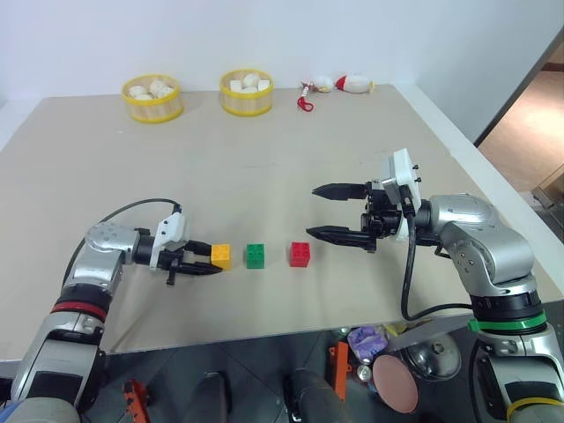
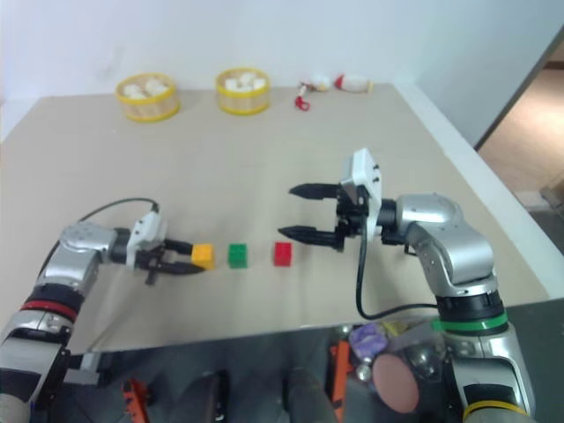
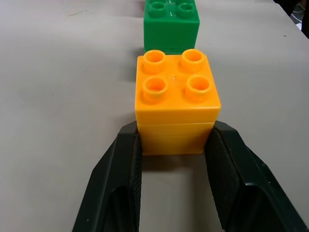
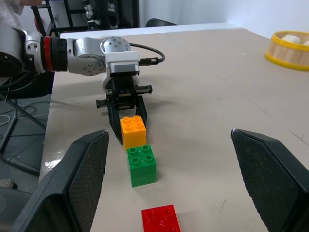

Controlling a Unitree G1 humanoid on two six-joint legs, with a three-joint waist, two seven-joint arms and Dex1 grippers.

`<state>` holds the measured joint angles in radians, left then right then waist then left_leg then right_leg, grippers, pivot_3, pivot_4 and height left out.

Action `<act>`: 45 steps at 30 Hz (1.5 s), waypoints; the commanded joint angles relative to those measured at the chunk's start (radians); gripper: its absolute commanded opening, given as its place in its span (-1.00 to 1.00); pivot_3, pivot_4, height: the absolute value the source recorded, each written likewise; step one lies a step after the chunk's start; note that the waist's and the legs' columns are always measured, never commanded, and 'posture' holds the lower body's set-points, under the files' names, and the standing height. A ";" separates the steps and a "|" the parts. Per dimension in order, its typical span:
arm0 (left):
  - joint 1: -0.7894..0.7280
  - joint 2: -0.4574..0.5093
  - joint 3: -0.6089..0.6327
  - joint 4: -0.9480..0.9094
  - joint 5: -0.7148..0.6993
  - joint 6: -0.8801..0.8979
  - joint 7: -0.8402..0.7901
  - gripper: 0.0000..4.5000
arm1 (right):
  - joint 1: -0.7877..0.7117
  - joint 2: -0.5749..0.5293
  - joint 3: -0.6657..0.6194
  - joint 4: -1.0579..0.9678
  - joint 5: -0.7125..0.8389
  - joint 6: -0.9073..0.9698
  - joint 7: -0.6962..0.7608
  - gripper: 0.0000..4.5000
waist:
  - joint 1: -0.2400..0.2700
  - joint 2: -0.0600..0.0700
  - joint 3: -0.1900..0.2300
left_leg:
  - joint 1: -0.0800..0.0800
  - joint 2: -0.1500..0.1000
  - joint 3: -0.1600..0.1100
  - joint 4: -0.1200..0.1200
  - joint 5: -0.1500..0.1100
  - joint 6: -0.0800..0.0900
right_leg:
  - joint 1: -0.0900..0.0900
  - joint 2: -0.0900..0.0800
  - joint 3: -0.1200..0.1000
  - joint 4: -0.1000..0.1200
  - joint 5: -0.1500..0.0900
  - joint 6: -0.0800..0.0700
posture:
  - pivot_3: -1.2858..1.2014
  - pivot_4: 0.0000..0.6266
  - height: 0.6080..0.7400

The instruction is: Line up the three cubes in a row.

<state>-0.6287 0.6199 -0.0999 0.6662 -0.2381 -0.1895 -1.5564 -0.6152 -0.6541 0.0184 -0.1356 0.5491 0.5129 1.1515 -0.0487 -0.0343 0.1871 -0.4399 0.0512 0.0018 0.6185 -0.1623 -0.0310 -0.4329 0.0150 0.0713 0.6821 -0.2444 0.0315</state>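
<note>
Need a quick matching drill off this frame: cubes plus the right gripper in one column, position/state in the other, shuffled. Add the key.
Column 1:
1. orange-yellow cube
2. green cube
3. red cube
4. right gripper

Column 2:
A. middle of the row
B. open, above the table
C. between the left gripper's fingers
D. row end nearest the right gripper

Pairs: 1-C, 2-A, 3-D, 4-B

A wide beige counter (image 1: 264, 167) with a white edge fills most of the scene, evenly lit. A plain pale wall (image 1: 264, 35) runs behind its far side. Two round yellow baskets (image 1: 152, 97) holding white lumps stand along the far edge, with a small red and white toy (image 1: 339, 85) to their right. At far right, a dark door frame (image 1: 520, 79) opens onto a brown floor (image 1: 529, 141). Near the counter's front, the floor (image 1: 256, 379) is dark grey.
</note>
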 commanded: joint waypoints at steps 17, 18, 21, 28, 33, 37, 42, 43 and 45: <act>0.070 0.013 0.023 -0.054 0.000 -0.006 0.033 -0.43 | -0.055 0.008 -0.006 0.011 0.005 -0.019 0.020 0.86 | 0.002 0.000 0.000 | 0.001 0.003 0.000 0.001 0.000 0.000 | 0.001 0.002 0.000 0.001 0.001 -0.002 | 0.03 -0.52 1.00; 0.068 0.012 0.022 -0.051 0.001 -0.007 0.033 -0.43 | -0.056 0.008 -0.007 0.012 0.004 -0.019 0.020 0.86 | 0.003 0.000 0.000 | 0.001 0.003 0.000 0.001 0.000 0.000 | 0.001 0.002 0.000 0.001 0.002 -0.002 | 0.03 -0.52 1.00; 0.061 0.012 0.021 -0.039 0.006 -0.015 0.032 -0.43 | -0.058 0.008 -0.008 0.012 0.001 -0.019 0.019 0.86 | 0.003 0.000 0.000 | 0.001 0.002 0.000 0.002 0.000 0.000 | 0.001 0.002 0.000 0.001 0.002 -0.002 | 0.03 -0.52 1.00; 0.036 0.016 0.030 0.013 0.035 -0.077 0.068 0.61 | -0.064 0.008 -0.011 0.018 -0.001 -0.022 0.018 0.86 | 0.003 0.001 -0.001 | 0.003 0.002 0.000 0.003 0.001 0.001 | 0.003 0.002 0.000 0.001 0.004 -0.002 | 0.03 -0.52 1.00; 0.032 0.036 0.035 0.039 0.051 -0.121 0.088 0.61 | -0.075 0.015 -0.008 0.031 -0.004 -0.031 0.018 0.86 | 0.003 0.001 -0.001 | 0.004 0.002 0.000 0.004 0.002 0.003 | 0.004 0.002 0.000 0.001 0.004 -0.005 | 0.03 -0.52 1.00; 0.040 0.062 0.062 0.060 0.046 -0.134 0.121 0.61 | -0.086 0.021 -0.006 0.042 -0.002 -0.036 0.024 0.86 | 0.001 0.001 -0.001 | 0.006 0.003 0.000 0.004 0.004 0.006 | 0.005 0.002 0.000 0.001 0.007 -0.009 | 0.03 -0.52 1.00; 0.074 0.130 0.096 0.063 0.040 -0.137 0.157 0.61 | -0.106 0.028 0.000 0.064 -0.003 -0.043 0.039 0.86 | -0.005 0.001 -0.001 | 0.011 0.006 0.000 0.003 0.004 0.006 | 0.007 0.005 0.000 0.001 0.012 -0.014 | 0.03 -0.52 1.00; 0.085 0.144 0.108 0.054 0.027 -0.122 0.161 0.61 | -0.113 0.030 0.003 0.072 -0.005 -0.046 0.044 0.86 | -0.009 0.001 -0.001 | 0.011 0.008 0.000 0.003 0.004 0.006 | 0.006 0.007 0.000 0.001 0.013 -0.016 | 0.03 -0.52 1.00; 0.110 0.168 0.130 0.029 0.002 -0.096 0.159 0.61 | -0.127 0.032 0.009 0.090 -0.010 -0.053 0.053 0.86 | -0.014 0.001 0.000 | 0.013 0.011 0.000 0.002 0.004 0.006 | 0.006 0.011 0.001 0.001 0.014 -0.018 | 0.03 -0.52 1.00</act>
<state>-0.5312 0.7615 -0.0099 0.7088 -0.2173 -0.3029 -1.4059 -0.7070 -0.6240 0.0354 -0.0452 0.5396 0.4777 1.1942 -0.0624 -0.0329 0.1866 -0.4264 0.0633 0.0016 0.6204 -0.1583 -0.0247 -0.4268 0.0277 0.0724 0.6827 -0.2302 0.0123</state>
